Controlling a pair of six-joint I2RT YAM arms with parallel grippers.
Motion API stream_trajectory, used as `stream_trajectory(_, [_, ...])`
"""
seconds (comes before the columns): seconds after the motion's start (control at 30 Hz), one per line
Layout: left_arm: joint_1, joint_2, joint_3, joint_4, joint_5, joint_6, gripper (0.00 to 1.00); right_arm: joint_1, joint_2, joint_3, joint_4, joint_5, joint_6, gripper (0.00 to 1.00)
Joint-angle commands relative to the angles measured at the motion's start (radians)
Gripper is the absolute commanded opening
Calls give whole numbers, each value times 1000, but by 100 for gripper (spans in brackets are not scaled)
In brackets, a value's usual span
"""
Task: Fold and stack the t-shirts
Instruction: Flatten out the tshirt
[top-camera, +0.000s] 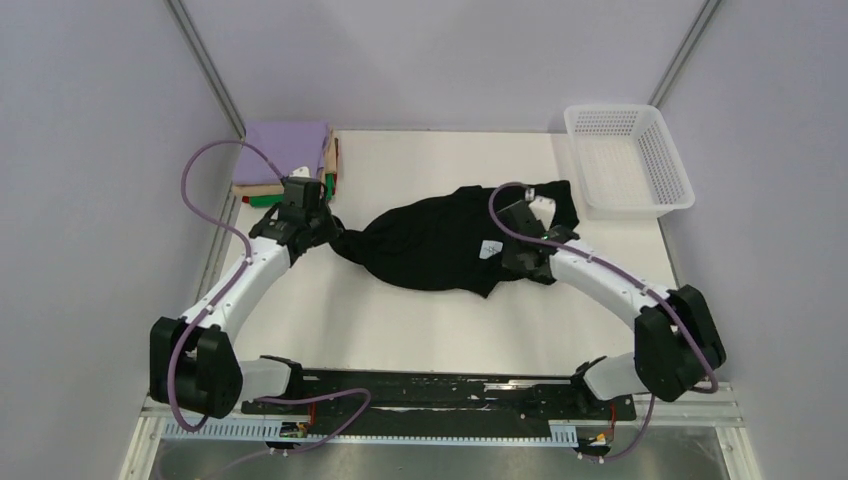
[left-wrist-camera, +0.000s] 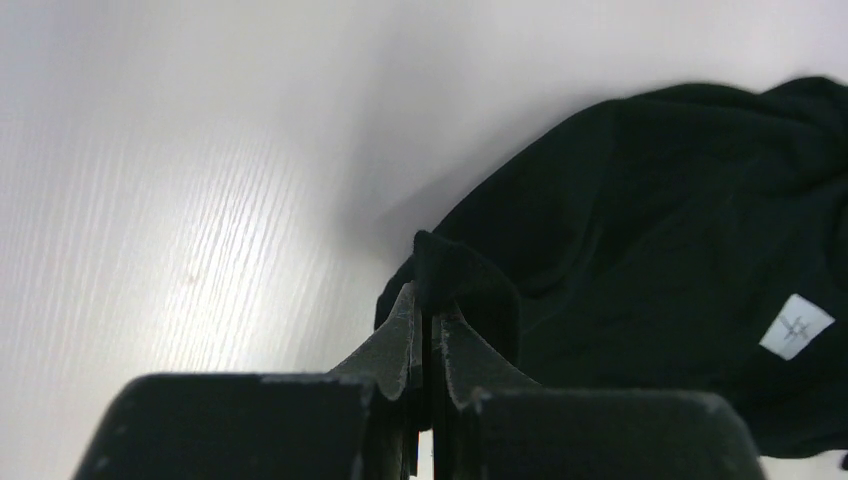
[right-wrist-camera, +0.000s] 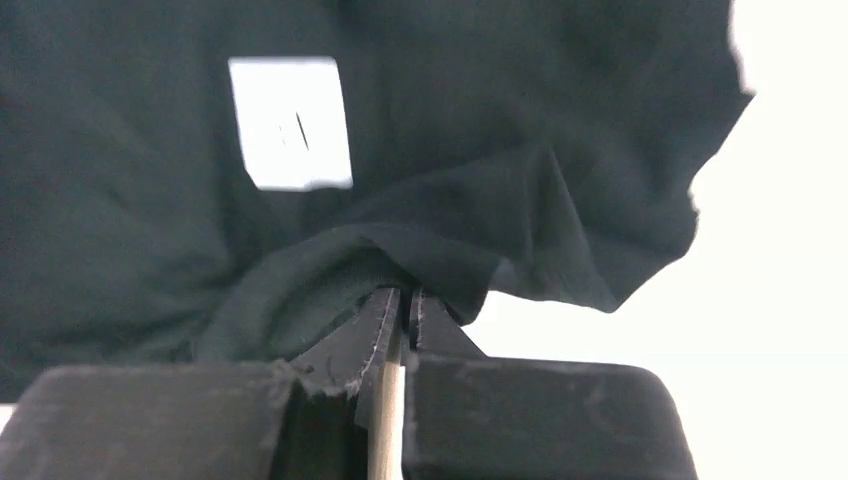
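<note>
Worktop (top-camera: 430, 330) first, since it carries everything. On it the black t-shirt (top-camera: 440, 245) lies bunched in a long lump, well to the left of the white mesh basket (top-camera: 668, 155) and a little nearer to me than it. The stack of folded t-shirts (top-camera: 288, 150), lavender on top with tan, red and green edges under it, sits far left of the basket, at about its depth. My left pincer (left-wrist-camera: 428, 325) is clenched on a pinch of the shirt's end farthest from the basket. My right pincer (right-wrist-camera: 405, 305) is clenched on a fold at the end nearest the basket, near the white label (right-wrist-camera: 290, 122).

I judge the shirt is not yet spread, so folding has hardly begun. Both grips are thin pinches at the very tips. If I pull the ends apart too hard, cloth may slip out of one pincer. If I hold more than one layer, the shirt may come up twisted. A wide sweep of the left end could knock the stack.

The worktop is pale, smooth and faintly wood-grained, so cloth should slide easily. Plain lilac-grey walls close it in on three sides, with metal posts in the far corners.
</note>
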Motion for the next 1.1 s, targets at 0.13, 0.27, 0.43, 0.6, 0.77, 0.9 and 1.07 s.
stream_trajectory(0.13, [1,40,273,-7,-60,45,0,-286,-232,273,237,55,-333,0])
stream_trajectory(0.27, [0,-6,410,-21,-61,78,0,-343,-302,430,248,20,-446,0])
stream_trajectory(0.43, [-2,-129,576,-21,-46,129,0,-345,-397,599,264,-19,-593,0])
stream_trajectory(0.6, [-4,-236,722,-15,66,197,0,-344,-473,785,222,-139,-686,0])
stream_trajectory(0.77, [-4,-329,833,-36,135,240,0,-345,-518,942,170,-263,-733,0])
stream_trajectory(0.9, [-4,-365,920,-65,173,269,0,-344,-533,1065,114,-407,-735,0])
stream_trajectory(1.07, [-4,-383,980,-72,227,276,0,-345,-529,1140,73,-413,-773,0])
